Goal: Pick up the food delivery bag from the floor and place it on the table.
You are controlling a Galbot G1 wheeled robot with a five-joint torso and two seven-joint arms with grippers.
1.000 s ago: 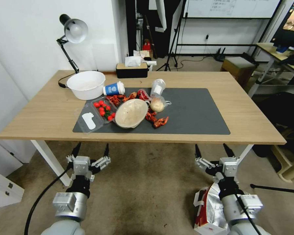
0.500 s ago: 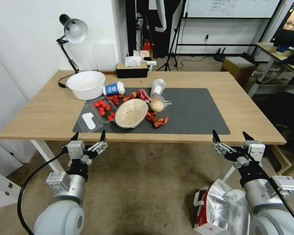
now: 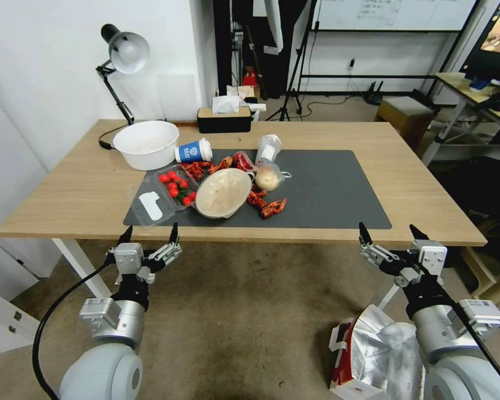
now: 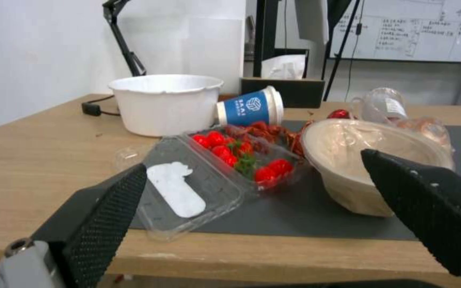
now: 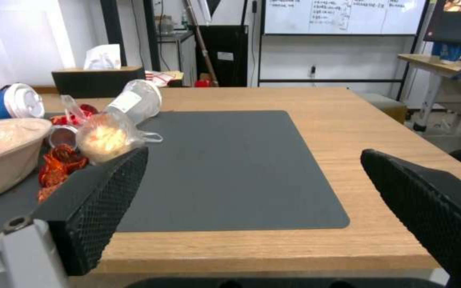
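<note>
Food delivery bag point(image 3: 372, 355) stands on the floor point(image 3: 250, 311) beneath the right arm – not yet grasped; left claw point(image 3: 148, 240) and right claw point(image 3: 388, 236) hover wide, empty, at worktop point(image 3: 428, 205) edge

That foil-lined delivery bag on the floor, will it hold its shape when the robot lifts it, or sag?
The food delivery bag would probably sag: its silver lining is crumpled and its mouth gapes unevenly. It looks light for its size, since the thin walls bulge loosely. Its white strap handle droops limp, so catching it could be fiddly. Both claws, left and right, are open near the table edge.
</note>
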